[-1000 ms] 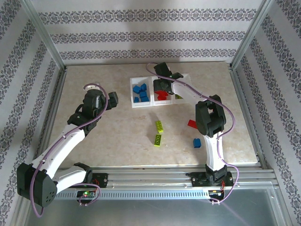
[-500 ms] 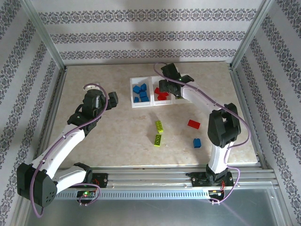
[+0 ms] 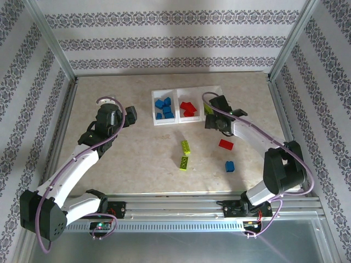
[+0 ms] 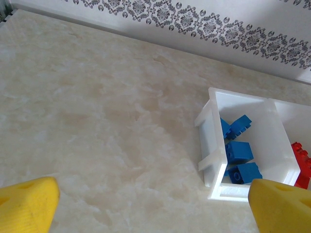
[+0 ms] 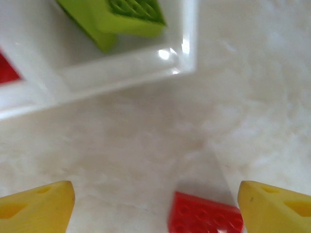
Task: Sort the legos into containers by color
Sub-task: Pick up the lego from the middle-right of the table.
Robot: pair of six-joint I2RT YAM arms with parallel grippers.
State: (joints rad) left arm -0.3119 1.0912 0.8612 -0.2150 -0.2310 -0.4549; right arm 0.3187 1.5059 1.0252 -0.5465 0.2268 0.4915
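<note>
The white tray of containers (image 3: 154,121) stands at the back centre. Its left bin holds blue legos (image 3: 163,108), the middle bin red ones (image 3: 188,108), the right bin lime ones (image 5: 126,14). Two lime legos (image 3: 185,154), a red lego (image 3: 225,144) and a blue lego (image 3: 229,166) lie loose on the table. My right gripper (image 3: 216,127) hangs open and empty just in front of the tray's right bin; the loose red lego (image 5: 204,216) lies below, between its fingertips. My left gripper (image 3: 130,116) is open and empty, left of the tray.
Metal frame posts and patterned walls close in the table on three sides. Bare marble-look tabletop (image 3: 126,159) stretches left of and in front of the tray. In the left wrist view the tray's left wall (image 4: 214,145) stands just right of centre.
My right gripper has pulled back from above the middle red bin toward the near right, off the tray, its jaws widening. The left arm has not moved.
</note>
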